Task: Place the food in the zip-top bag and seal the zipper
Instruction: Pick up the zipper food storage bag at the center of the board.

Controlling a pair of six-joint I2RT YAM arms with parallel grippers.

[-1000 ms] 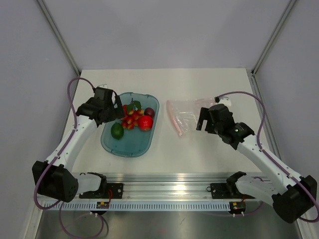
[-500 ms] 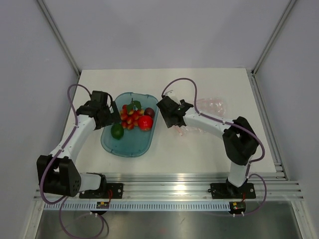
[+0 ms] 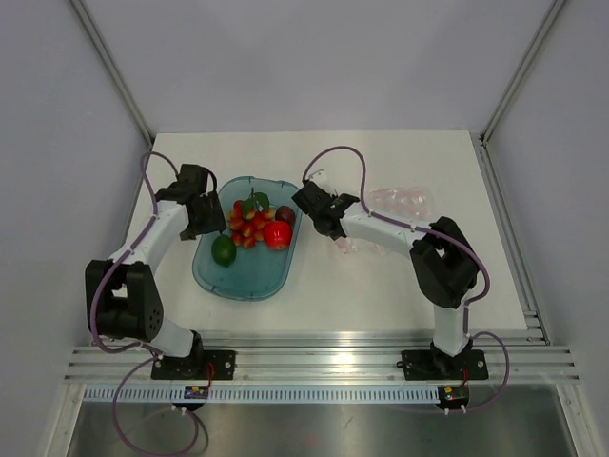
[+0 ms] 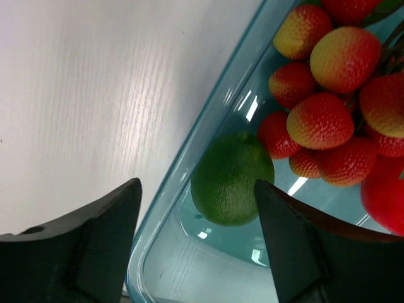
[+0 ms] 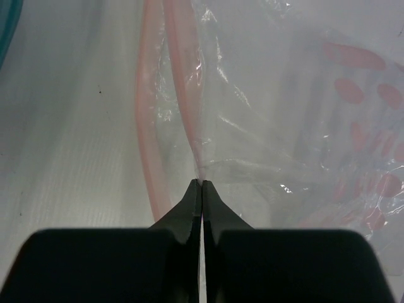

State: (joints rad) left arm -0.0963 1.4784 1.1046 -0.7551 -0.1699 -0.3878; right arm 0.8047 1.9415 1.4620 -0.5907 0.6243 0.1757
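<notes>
My right end effector [image 5: 201,184], pressed together, pinches one lip of the zipper [image 5: 185,69]. The zip-top bag [image 3: 400,202], toward the right edge of the bench [image 3: 381,286], looks light, limp and slippery, best held by that stiffer strip. My left end effector [image 4: 197,189] is spread above the food [image 4: 320,120].

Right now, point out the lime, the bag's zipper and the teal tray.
lime [image 4: 232,178]: left wrist view, middle of its green skin.
zipper [image 5: 186,82]: right wrist view, right-hand pink strip.
tray [image 3: 249,276]: top external view, bare floor, near end.

Bright, even light, faint shadows, glints on the tray [image 4: 249,107], blurry wrist-view foregrounds
</notes>
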